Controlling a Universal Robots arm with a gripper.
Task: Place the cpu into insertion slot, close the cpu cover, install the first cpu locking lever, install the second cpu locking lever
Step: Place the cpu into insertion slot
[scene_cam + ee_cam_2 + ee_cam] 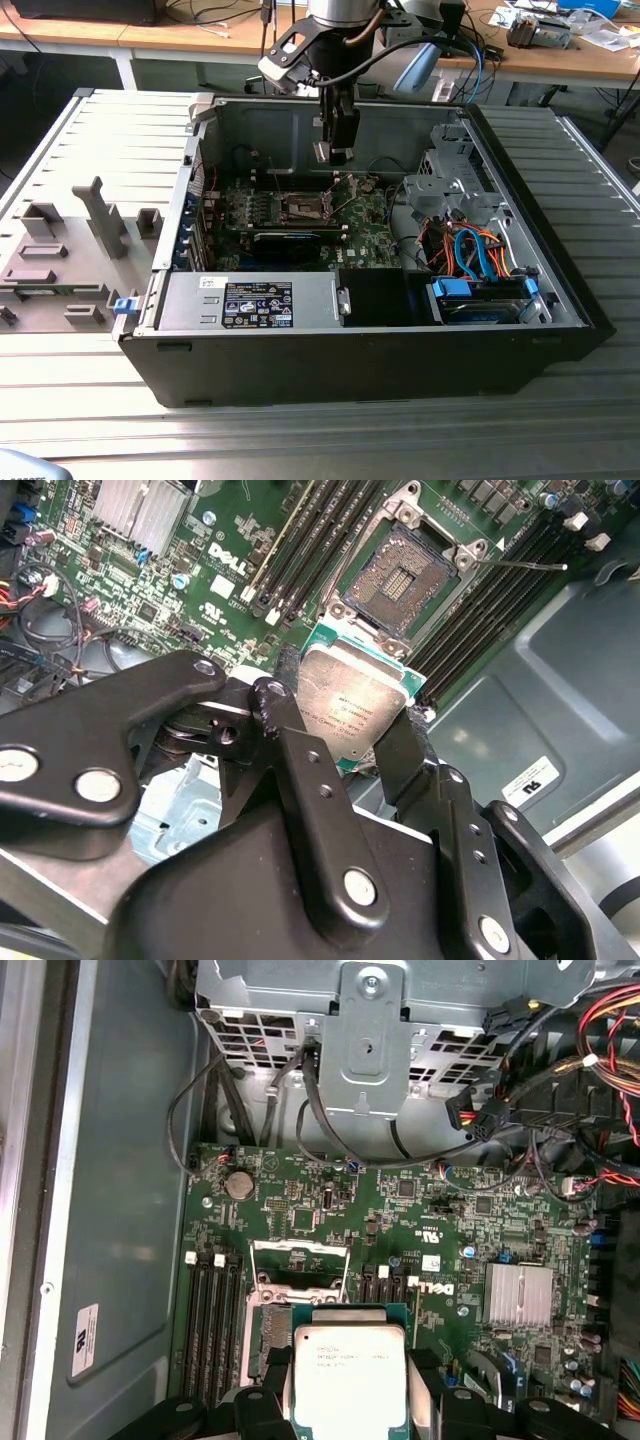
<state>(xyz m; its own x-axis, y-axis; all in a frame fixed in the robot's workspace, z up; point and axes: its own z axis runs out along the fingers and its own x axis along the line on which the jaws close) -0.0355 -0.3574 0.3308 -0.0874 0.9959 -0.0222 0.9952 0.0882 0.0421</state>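
Note:
My gripper [338,150] hangs inside the open computer case [560,300], above the green motherboard [365,235]. It is shut on the cpu [350,705], a flat square chip with a silvery top and green rim, pinched by its edges between the black fingers [300,770]. In the first wrist view the cpu [350,1375] hovers over and partly hides the insertion slot [262,1332]. The slot [398,580] lies open with its contact field bare, and its metal cover frame [300,1260] is swung up. A thin locking lever [530,567] sticks out beside it. In the exterior view the slot [300,207] sits below the gripper.
Black memory slots [212,1320] flank the socket. A finned heat sink [518,1295], a metal drive cage [450,180] with orange and blue cables [470,255], and the power supply [260,300] fill the case. A grey fixture [60,260] lies on the exterior view's left.

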